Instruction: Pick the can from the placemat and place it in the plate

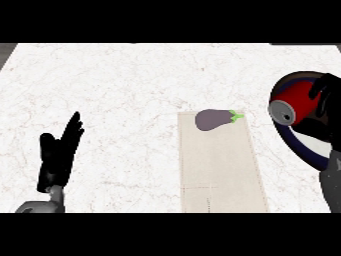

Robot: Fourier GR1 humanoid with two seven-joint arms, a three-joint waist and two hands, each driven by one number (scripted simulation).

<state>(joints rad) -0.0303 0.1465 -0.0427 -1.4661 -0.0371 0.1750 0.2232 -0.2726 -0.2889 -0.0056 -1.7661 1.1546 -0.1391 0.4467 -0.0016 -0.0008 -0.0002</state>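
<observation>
White marble table (114, 90) filled the view, and on it the beige placemat (221, 165) ran as a long strip from the near edge toward the middle, a little right of centre. No can on that mat. Over at the right edge sat the plate (309, 152), its dark blue rim curving out from under the arm, with much of it hidden.

And there was the right hand (339, 115), black, coming in from the near right corner and sitting over the plate, fingers and thumb curled round the can (295, 102). The left hand (58, 155) rested by the near left corner, fingers straight and pointing up, holding nothing, well apart from the mat.

Now the can itself: red, tipped on its side, its grey end turned toward the mat. It lay within the plate's outline, at the rim on the mat's side. Whether it touched the plate or hung just above it, I could not tell; the hand covered the far part of it.

Smallest of all, a purple eggplant (213, 120) with a green stem lay across the far end of the mat, stem pointing toward the plate, near the can but apart from it.
</observation>
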